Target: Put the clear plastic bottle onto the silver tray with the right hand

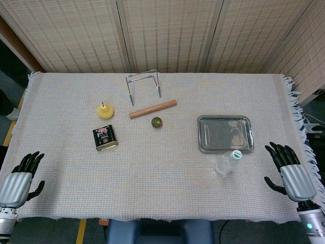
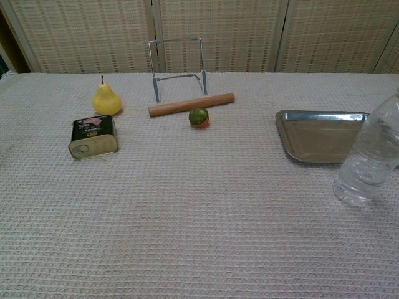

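The clear plastic bottle [image 1: 227,161] [image 2: 369,154] stands upright on the cloth just in front of the silver tray [image 1: 225,133] [image 2: 319,136], near its front edge. My right hand [image 1: 290,171] hovers at the table's right front corner, fingers spread and holding nothing, well to the right of the bottle. At the left front corner my left hand [image 1: 21,178] hovers the same way, with nothing in it. Neither hand shows in the chest view.
A yellow pear [image 1: 105,110] [image 2: 106,99], a dark tin can [image 1: 105,138] [image 2: 93,136], a wooden rolling pin [image 1: 153,109] [image 2: 191,104], a small green ball [image 1: 156,122] [image 2: 198,117] and a wire rack [image 1: 143,84] [image 2: 177,67] sit on the left and middle of the cloth.
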